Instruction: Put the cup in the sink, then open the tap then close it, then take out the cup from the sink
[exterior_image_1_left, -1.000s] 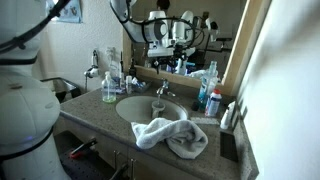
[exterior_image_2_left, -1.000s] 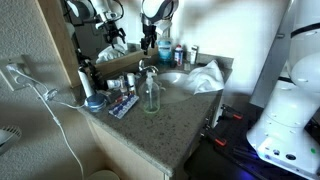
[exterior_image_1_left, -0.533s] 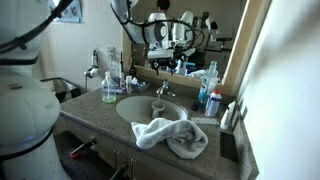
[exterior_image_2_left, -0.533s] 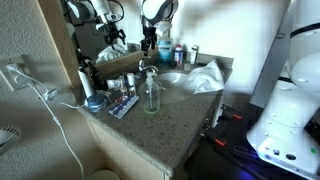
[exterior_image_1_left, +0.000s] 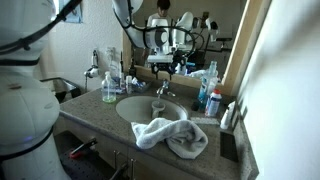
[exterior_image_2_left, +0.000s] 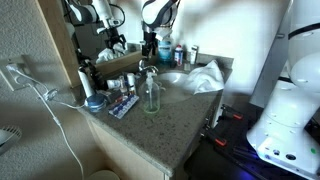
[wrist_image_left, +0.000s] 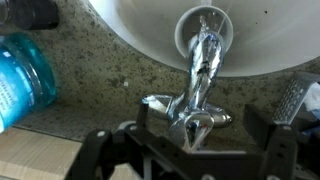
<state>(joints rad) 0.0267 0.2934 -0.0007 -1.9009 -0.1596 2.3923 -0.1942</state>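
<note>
Exterior views first: in both exterior views we see the speckled stone counter running along the wall, with a wide mirror behind it. The robot's white arm rises at the frame edge and arches over the top. Set into the counter is the pale oval sink. A crumpled white and grey towel lies on the counter's front edge and laps over the near rim of the basin. The gripper hangs at the back of the sink, directly over the tap.

A clear soap bottle stands upright on the counter beside the basin, and a blue bottle stands near the tap's side (only part of it shows in the wrist view).

In the wrist view the chrome spout points out over the white bowl. The jaws stand apart, one dark finger on each side of the tap's lever, which sits between them. Neither finger touches the lever yet. As for the cup, we can pick it out in the basin, and the wrist view shows its round rim under the spout.
</note>
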